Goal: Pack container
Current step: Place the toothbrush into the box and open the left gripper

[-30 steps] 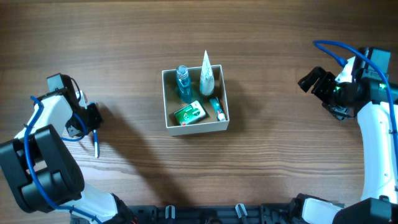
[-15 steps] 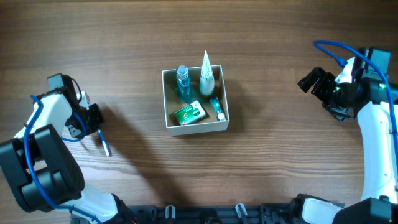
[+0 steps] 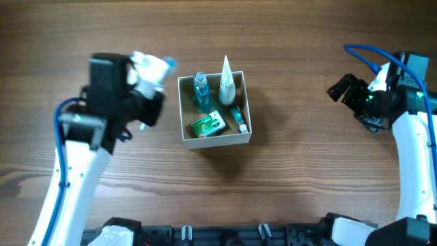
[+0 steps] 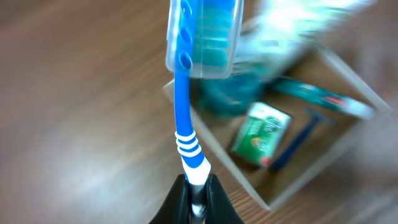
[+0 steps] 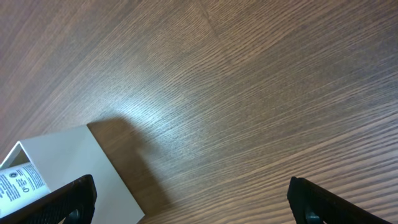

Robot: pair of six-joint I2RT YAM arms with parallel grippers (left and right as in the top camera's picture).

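The container (image 3: 215, 141) is a white-walled box with a tan inside at the table's middle. It holds a blue bottle (image 3: 200, 89), a white tube (image 3: 226, 85), a green packet (image 3: 208, 125) and a slim green-and-red tube (image 3: 237, 117). My left gripper (image 3: 140, 96) hovers just left of the container, shut on a blue toothbrush (image 4: 186, 134) with a clear head cap, held above the container's edge (image 4: 227, 168). My right gripper (image 3: 339, 89) is open and empty at the far right; its wrist view shows the container's white corner (image 5: 62, 162).
In the left wrist view a blue razor (image 4: 298, 140) lies beside the green packet (image 4: 261, 134) inside the box. Bare wood surrounds the container on every side.
My left arm has lifted the toothbrush off the table at the far left and swung quickly right, up to the container's left side. The right arm has not moved.
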